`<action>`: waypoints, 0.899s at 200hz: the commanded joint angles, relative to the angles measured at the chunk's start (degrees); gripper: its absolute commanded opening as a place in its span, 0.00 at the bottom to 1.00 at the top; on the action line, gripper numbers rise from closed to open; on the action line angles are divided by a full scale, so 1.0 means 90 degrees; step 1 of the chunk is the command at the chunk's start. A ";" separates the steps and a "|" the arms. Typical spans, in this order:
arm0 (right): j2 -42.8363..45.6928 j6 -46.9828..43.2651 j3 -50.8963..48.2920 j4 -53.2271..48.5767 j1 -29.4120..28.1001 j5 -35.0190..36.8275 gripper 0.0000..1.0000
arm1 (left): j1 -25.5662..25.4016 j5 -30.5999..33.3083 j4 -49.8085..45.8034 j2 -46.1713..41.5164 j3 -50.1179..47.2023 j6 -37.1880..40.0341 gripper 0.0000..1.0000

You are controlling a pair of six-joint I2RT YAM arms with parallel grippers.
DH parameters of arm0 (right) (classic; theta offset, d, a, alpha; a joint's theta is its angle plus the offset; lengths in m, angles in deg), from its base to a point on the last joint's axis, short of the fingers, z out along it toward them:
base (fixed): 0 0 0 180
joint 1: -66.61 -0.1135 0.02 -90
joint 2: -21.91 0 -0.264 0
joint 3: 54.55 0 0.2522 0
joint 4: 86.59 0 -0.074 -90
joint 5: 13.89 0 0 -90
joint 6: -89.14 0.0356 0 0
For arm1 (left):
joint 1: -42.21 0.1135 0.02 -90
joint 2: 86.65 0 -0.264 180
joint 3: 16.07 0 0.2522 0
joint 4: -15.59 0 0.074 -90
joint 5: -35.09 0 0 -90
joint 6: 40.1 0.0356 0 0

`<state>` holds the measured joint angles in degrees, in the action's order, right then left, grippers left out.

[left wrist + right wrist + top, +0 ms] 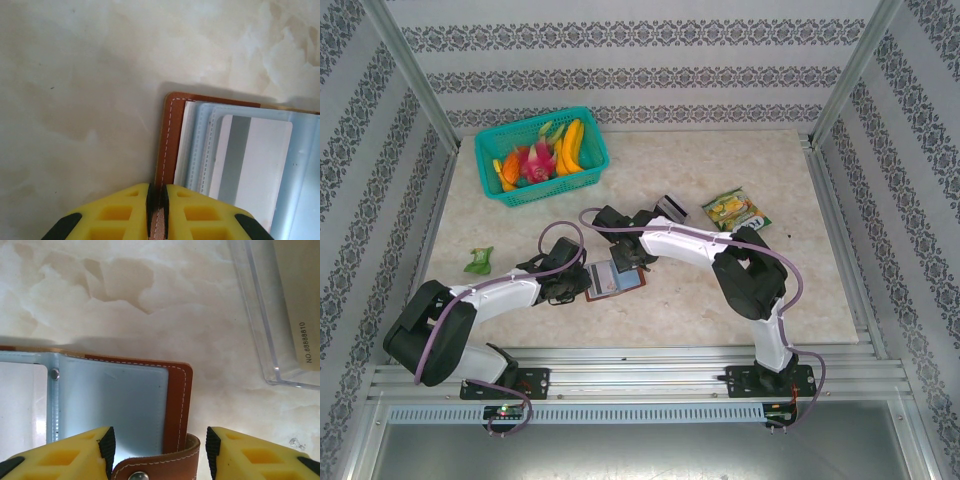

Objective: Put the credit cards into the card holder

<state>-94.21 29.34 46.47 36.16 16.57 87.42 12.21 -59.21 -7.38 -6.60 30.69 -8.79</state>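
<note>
The card holder lies open on the marble table, brown leather with pale blue clear sleeves. My left gripper is shut on its left brown edge; in the top view it sits at the holder's left side. My right gripper is open, its fingers standing either side of the holder's snap strap and right cover, touching neither. One beige credit card with a printed number lies inside the clear plastic box.
The clear box sits just behind the right gripper, with a green-yellow snack packet to its right. A teal basket of toy fruit stands at the back left. A small green item lies at the left.
</note>
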 commanded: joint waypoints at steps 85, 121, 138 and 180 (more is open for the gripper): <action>-0.0168 0.0079 0.0010 -0.0093 -0.0181 0.0010 0.59 | 0.0032 0.0003 -0.0061 0.0024 0.0128 0.0131 0.17; -0.0122 0.0062 -0.0091 -0.0142 -0.0171 0.0208 0.58 | 0.0030 0.0003 -0.0076 -0.0003 0.0116 0.0128 0.17; -0.0153 0.0022 -0.0051 -0.0203 -0.0184 0.0225 0.61 | 0.0028 0.0008 -0.0053 0.0010 0.0100 0.0111 0.17; -0.0272 0.0040 0.0022 -0.0320 -0.0202 0.0387 0.64 | 0.0022 -0.0010 -0.0043 0.0005 0.0108 0.0112 0.17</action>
<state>-94.95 29.53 46.37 36.01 15.35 87.83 12.21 -59.21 -7.40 -6.60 30.71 -8.77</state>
